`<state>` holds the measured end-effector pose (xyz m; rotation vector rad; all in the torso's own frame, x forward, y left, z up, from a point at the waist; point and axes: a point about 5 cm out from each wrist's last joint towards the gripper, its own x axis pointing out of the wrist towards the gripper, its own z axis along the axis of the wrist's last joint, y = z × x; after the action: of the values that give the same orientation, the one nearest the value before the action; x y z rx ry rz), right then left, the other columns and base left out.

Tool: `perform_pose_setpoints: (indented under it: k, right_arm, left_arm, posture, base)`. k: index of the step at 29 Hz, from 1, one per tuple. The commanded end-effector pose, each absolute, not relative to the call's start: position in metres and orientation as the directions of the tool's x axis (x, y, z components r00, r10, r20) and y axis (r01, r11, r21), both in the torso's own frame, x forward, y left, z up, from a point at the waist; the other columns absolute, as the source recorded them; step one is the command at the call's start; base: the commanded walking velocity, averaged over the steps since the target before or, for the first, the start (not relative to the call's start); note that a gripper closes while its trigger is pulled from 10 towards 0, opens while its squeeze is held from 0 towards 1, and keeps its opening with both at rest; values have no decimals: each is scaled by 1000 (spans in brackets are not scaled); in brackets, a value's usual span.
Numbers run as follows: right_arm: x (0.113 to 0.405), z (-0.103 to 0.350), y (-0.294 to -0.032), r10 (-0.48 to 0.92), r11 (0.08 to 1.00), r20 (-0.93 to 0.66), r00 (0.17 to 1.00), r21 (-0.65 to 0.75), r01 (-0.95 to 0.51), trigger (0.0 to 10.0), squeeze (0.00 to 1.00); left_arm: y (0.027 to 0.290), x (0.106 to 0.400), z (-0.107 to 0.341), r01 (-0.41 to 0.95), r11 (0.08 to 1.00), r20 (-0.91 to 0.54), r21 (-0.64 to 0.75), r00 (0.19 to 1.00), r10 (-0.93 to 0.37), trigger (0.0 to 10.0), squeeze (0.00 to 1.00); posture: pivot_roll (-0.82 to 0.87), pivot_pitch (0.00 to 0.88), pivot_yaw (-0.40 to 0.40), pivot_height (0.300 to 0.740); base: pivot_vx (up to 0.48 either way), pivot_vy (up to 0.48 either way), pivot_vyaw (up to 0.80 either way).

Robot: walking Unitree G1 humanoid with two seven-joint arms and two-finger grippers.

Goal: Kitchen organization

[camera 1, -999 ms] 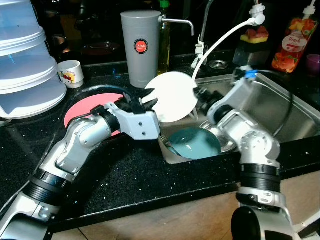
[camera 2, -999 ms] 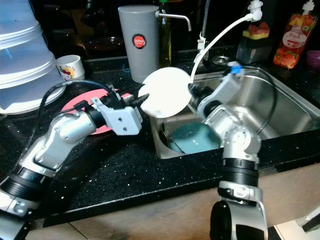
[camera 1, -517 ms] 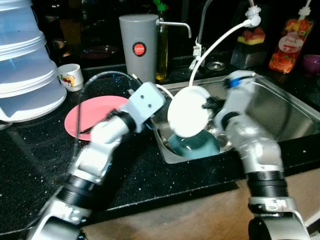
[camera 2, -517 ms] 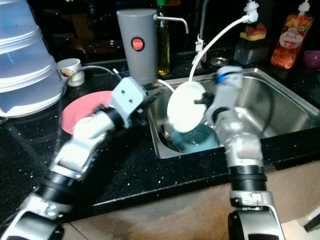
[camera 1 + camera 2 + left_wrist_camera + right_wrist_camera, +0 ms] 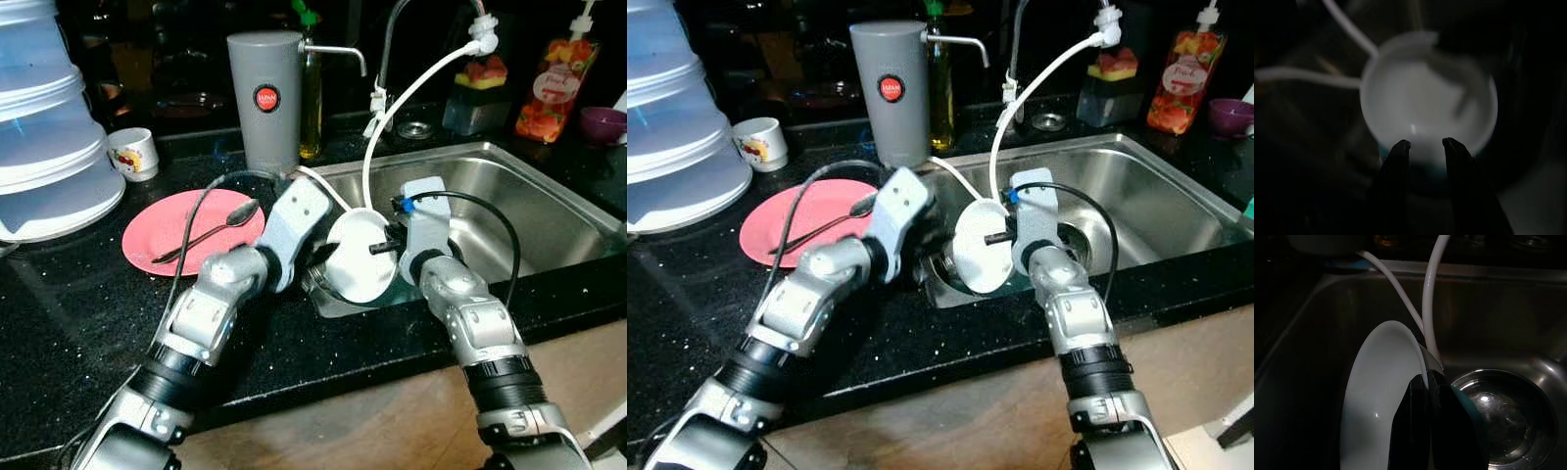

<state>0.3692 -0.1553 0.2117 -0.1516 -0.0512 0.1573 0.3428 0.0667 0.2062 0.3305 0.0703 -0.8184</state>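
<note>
My right gripper (image 5: 1422, 378) is shut on the rim of a white plate (image 5: 358, 259), which it holds tilted on edge low in the steel sink (image 5: 529, 196). A teal bowl (image 5: 1465, 405) lies just under the plate. My left gripper (image 5: 1425, 145) reaches into the sink from the counter side. It is open, with its fingertips close to the plate's lower edge and nothing between them. On the black counter to the left lies a pink plate (image 5: 167, 223) with a spoon (image 5: 211, 227) on it.
A grey dispenser (image 5: 265, 98) stands behind the sink's left corner, and a white hose (image 5: 416, 83) arches over the basin. Stacked clear containers (image 5: 49, 127) and a small mug (image 5: 130, 152) are at the far left. A pump bottle (image 5: 549, 93) stands at the back right.
The right gripper has brought the white plate down from above the counter edge into the sink. The left arm has swung off the pink plate toward the sink, uncovering the spoon.
</note>
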Motion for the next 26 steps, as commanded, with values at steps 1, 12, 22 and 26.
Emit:
perform_pose_setpoints:
  k: [1,12,22,26]
  right_arm:
    - [370,211,-151,173,970,52,983,-179,-162,10000,0]
    - [371,212,-149,181,971,61,982,-167,-169,10000,1000]
    - [373,220,-153,134,982,110,985,-151,-117,10000,0]
    - [373,226,-152,140,986,128,982,-111,-126,10000,0]
  left_arm:
    - [71,342,197,739,628,-263,244,673,-691,10000,0]
    - [71,343,203,725,640,-252,253,688,-680,10000,0]
    - [96,358,255,474,790,18,390,853,-521,10000,0]
    - [144,363,271,282,838,20,467,944,-329,10000,1000]
  posture:
    - [27,38,72,740]
    - [32,35,71,740]
    - [34,33,71,740]
    - [39,35,70,740]
  base:
    - [0,0,0]
    - [0,0,0]
    - [0,0,0]
    - [0,0,0]
